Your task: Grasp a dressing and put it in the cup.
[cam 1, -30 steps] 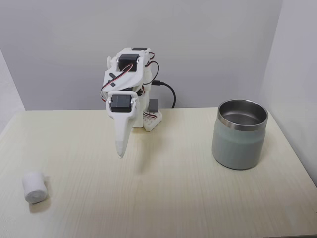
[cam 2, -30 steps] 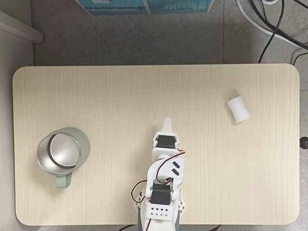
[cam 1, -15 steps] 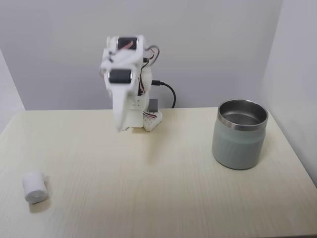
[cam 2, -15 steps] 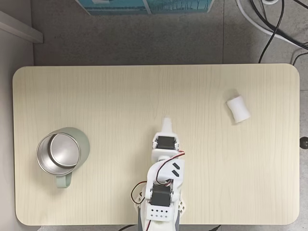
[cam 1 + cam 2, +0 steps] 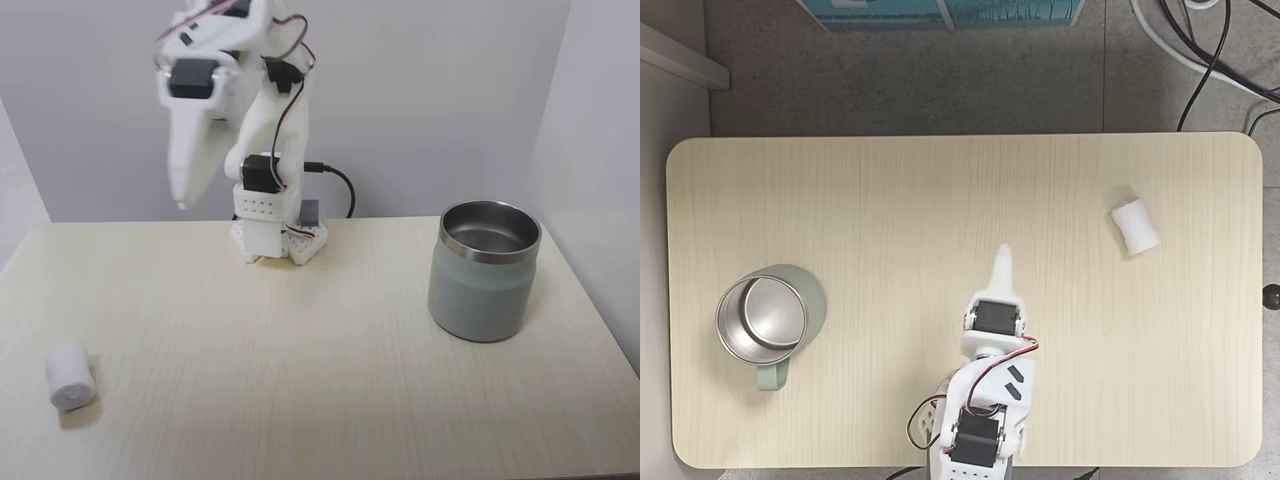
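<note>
In the fixed view taken from the front, the dressing (image 5: 69, 376) was seen at the far left of the counter (image 5: 320, 390), lying on its side near the front edge, untouched and well apart from every other item. Further right, the gripper (image 5: 181, 203) was held high above the counter, its white fingers pointed downward and drawn together to a single narrow tip, with nothing between them. The arm base (image 5: 278, 237) was seated at the rear of the counter, and a black cable (image 5: 340, 185) was routed behind it. At the right, the cup (image 5: 485, 270) stood upright on the counter, well apart from the arm. Its steel interior was exposed, and no contents were visible in the part of the interior shown.

In the fixed view taken from above, the order was reversed. The cup (image 5: 765, 320) was located at the left of the counter (image 5: 890, 200), and its shiny bottom was seen bare. The gripper (image 5: 1003, 250) was positioned near the middle, with its closed tip directed toward the far edge. The dressing (image 5: 1135, 226) was located at the right, well apart from the gripper tip and far from the cup.
</note>
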Robot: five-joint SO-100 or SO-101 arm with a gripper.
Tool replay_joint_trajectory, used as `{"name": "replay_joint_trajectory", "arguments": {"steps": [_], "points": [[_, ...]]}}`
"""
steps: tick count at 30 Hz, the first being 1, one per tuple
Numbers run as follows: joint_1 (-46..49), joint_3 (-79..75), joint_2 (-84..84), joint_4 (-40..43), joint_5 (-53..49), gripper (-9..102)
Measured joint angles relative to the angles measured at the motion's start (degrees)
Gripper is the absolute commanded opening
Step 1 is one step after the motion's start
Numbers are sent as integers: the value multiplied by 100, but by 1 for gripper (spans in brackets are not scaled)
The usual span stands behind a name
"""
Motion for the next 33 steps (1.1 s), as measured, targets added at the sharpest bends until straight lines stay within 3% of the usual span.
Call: {"name": "replay_joint_trajectory", "arguments": {"steps": [9,17,33], "points": [[976,967,2180,677,1099,22],[1696,2074,4280,861,1195,23],[2268,2426,6627,-79,677,23]]}}
